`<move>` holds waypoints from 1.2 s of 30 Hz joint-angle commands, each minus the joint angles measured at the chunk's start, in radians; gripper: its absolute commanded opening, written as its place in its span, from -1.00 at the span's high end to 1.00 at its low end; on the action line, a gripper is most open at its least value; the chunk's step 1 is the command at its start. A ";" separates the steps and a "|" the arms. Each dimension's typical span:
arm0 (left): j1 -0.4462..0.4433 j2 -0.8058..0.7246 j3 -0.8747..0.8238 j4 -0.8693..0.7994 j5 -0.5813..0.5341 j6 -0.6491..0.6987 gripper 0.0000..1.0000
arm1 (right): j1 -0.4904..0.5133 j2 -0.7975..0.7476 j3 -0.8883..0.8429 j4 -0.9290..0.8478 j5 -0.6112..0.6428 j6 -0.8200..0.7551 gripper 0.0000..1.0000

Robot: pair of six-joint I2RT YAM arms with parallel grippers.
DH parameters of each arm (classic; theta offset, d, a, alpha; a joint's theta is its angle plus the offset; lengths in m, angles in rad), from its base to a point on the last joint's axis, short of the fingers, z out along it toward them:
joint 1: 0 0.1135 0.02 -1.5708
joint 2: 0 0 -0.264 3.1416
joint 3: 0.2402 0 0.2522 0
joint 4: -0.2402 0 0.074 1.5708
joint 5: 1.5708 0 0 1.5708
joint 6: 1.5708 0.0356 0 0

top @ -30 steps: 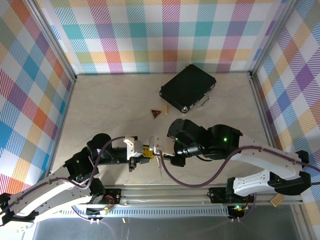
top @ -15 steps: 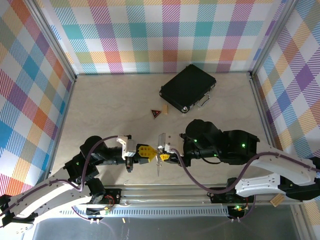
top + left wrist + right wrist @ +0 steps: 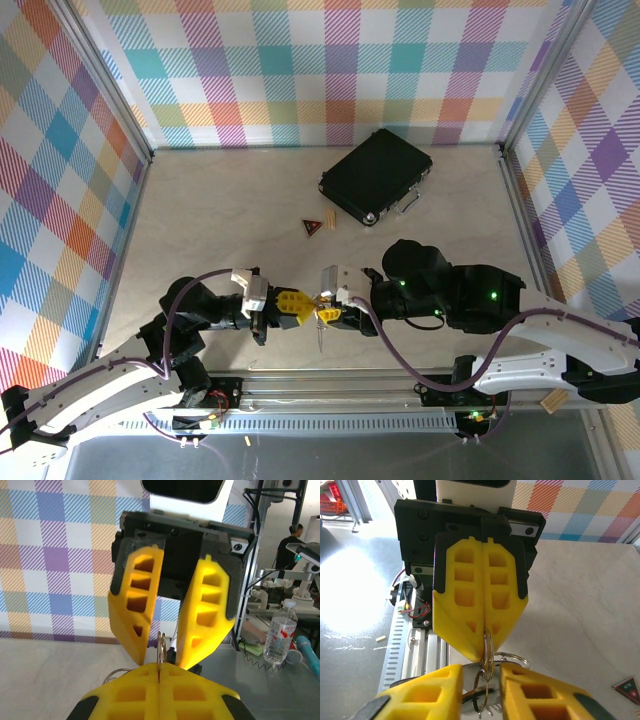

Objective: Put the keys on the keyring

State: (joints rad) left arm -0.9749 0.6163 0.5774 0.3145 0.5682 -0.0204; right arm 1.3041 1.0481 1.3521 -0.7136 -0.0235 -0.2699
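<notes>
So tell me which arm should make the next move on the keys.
Right, probably. The left gripper is shut on the keyring, while the right gripper faces it, jaws apart, free to work the keys hanging below.

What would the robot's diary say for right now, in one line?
left claw: shut on keyring | right claw: open, jaws either side of keyring | claws: tip to tip

The case (image 3: pixel 375 178) lies at the back of the table (image 3: pixel 200 220), with the tag (image 3: pixel 312 226) just left and before it. Near the front edge the left gripper (image 3: pixel 303 306) and right gripper (image 3: pixel 329 312) meet, the keyring (image 3: pixel 488 645) between them and the keys (image 3: pixel 318 337) seemingly hanging beneath.
</notes>
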 commanded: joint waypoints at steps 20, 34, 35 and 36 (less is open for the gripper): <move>-0.010 -0.010 0.157 -0.385 -0.117 0.228 0.53 | 0.007 0.090 0.122 -0.173 0.081 -0.078 1.00; -0.021 0.034 0.157 -0.353 -0.118 0.230 0.63 | 0.007 0.125 0.124 -0.185 0.030 -0.069 1.00; -0.022 0.034 0.154 -0.347 -0.116 0.229 0.66 | 0.007 0.127 0.124 -0.186 0.030 -0.068 1.00; -0.022 0.036 0.153 -0.345 -0.116 0.227 0.69 | 0.007 0.129 0.124 -0.186 0.030 -0.068 1.00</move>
State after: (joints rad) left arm -0.9871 0.6537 0.7155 -0.0765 0.4541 0.2050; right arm 1.3041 1.1706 1.4609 -0.9081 0.0422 -0.3309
